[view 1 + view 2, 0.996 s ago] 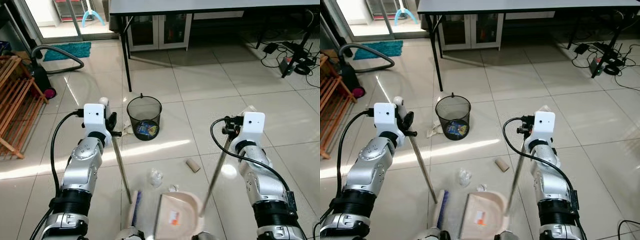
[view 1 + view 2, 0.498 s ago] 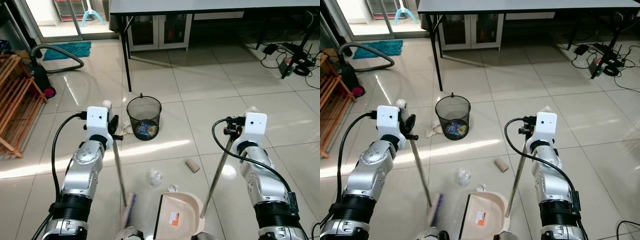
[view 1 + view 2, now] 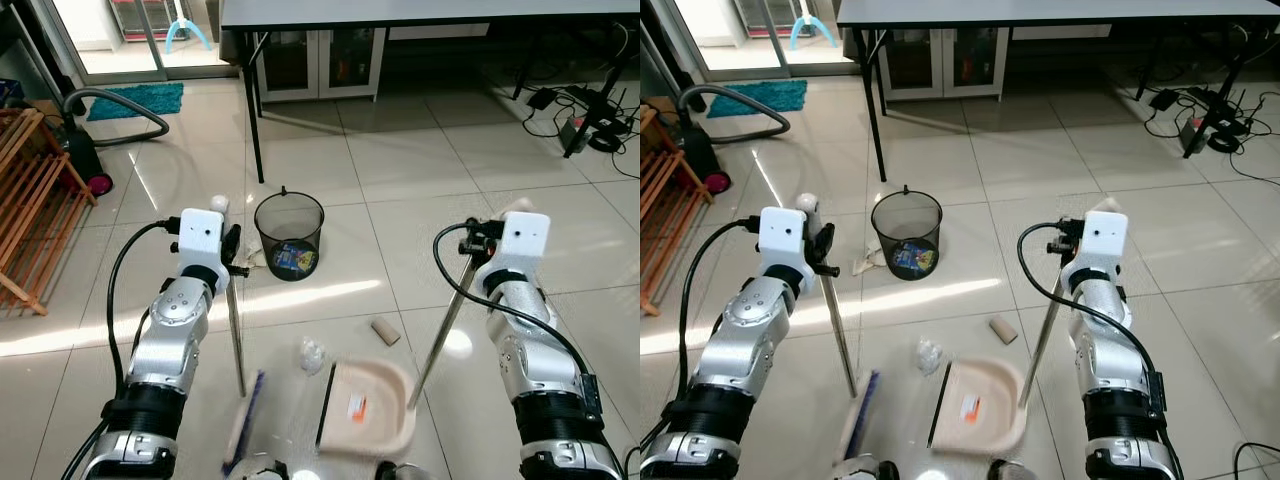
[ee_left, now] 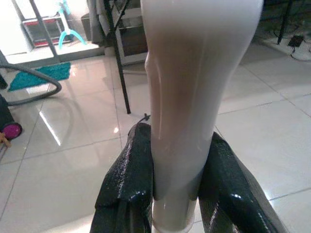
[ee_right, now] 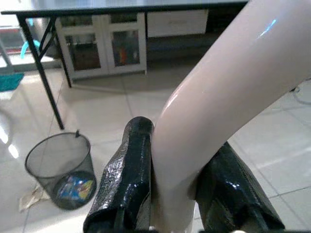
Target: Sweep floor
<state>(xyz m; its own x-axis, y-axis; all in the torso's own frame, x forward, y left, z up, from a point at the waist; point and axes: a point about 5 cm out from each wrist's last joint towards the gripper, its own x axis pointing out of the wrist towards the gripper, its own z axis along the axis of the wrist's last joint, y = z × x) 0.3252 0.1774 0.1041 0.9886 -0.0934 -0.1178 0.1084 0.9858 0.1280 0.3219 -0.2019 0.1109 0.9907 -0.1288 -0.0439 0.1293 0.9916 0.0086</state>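
We hold the broom point(image 3: 236, 340) in our left gripper point(image 4: 172, 182), both black fingers point(image 4: 127, 184) pressed tight against its pale handle grip, and its brush head sits on the tiles just beside the dustpan point(image 3: 368, 407), on the side away from our right arm. Our right gripper point(image 5: 170, 179) is clamped the same way, fingers point(image 5: 130, 179) squeezed onto the pale curved top of the dustpan's long handle point(image 3: 440, 330), which slants down to the pan's rear edge. The dustpan lies on the floor between our two arms, its beige tray carrying a small orange-marked sticker. Just beyond the dustpan's far rim we see a crumpled clear wrapper point(image 3: 311, 354), and a little farther off a cardboard tube point(image 3: 385, 331). Well beyond the dustpan stands a black mesh wastebasket point(image 3: 288, 236) with colourful rubbish in its bottom, and beyond that the legs of a dark table point(image 3: 420, 12). A vacuum cleaner point(image 3: 85, 150) rests far off beside a wooden rack point(image 3: 35, 200).
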